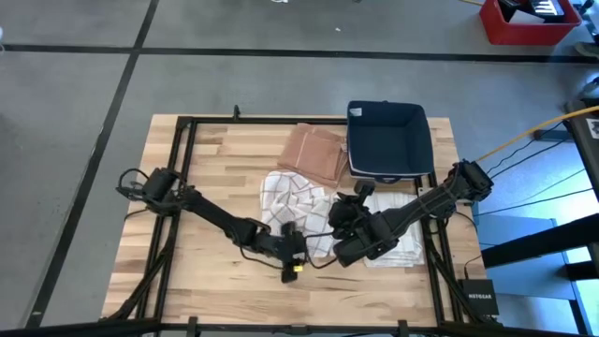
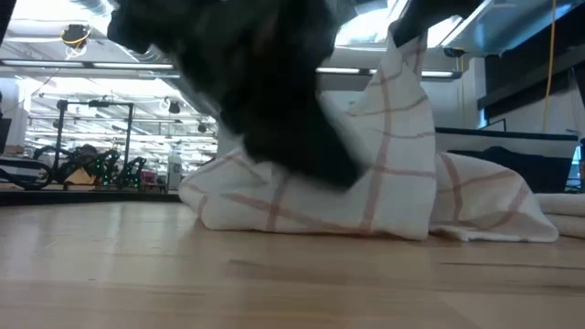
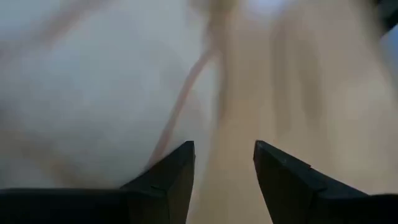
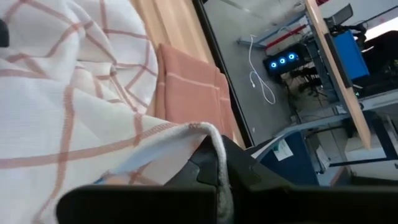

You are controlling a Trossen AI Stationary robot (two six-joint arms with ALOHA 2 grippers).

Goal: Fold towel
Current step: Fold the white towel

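Observation:
A white towel with orange-brown checks (image 1: 295, 208) lies crumpled at the table's middle, its lower folds resting on the wood (image 2: 302, 215). One part of it is drawn up into a peak (image 2: 402, 64). My right gripper (image 1: 340, 218) is shut on that raised part, right of the towel. My left gripper (image 1: 292, 255) hovers low at the towel's near edge. Its fingers are open (image 3: 224, 158), with the blurred towel (image 3: 93, 93) just ahead and nothing between them. My right gripper pinches the towel's hemmed edge (image 4: 198, 129) between its two fingers. It comes from the table's right side, slanting down. That edge is lifted above the table, and the cloth falls away from it in slack folds onto the heap, which stays on the wood.
A folded brown-orange towel (image 1: 314, 152) lies behind the white one. A navy bin (image 1: 387, 140) stands at the far right. Another folded white cloth (image 1: 395, 251) lies under my right arm. Bare wood (image 1: 206, 187) stretches left of the towel.

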